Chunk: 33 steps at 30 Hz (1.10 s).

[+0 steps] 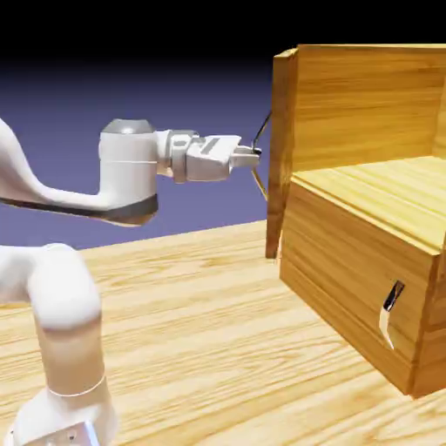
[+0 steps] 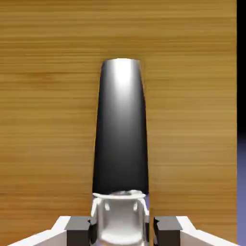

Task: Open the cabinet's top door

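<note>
Blue-violet backdrop hung behind a wood-grain table (image 1: 200, 287) on which the cabinet (image 1: 366, 261) stood at three o'clock in the exterior view. Its top door (image 1: 282, 148) was swung wide, seen nearly edge-on at the cabinet's left corner. The gripper (image 1: 255, 158) was at nine o'clock of that door, its fingers closed on the curved handle (image 2: 120, 129). In the hand view the handle's long axis ran from six toward twelve o'clock, pinched at its lower end between the fingertips (image 2: 79, 229). The forearm was level, wrist pointing straight at the door.
</note>
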Each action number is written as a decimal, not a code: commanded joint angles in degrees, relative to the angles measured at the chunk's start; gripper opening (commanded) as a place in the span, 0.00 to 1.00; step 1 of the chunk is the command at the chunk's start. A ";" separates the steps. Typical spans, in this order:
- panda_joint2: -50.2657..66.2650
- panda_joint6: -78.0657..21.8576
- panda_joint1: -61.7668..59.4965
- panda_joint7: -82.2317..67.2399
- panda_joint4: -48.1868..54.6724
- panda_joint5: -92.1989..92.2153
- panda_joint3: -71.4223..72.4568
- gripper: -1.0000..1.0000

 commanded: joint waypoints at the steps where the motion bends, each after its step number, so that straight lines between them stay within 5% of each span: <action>1: -0.59 1.59 -2.09 0.02 -0.08 1.28 1.16 0.00; 17: -6.51 30.76 -34.26 -0.29 0.25 13.67 15.74 0.00; 33: -16.93 -7.10 -6.83 -20.48 -3.99 43.22 26.10 0.00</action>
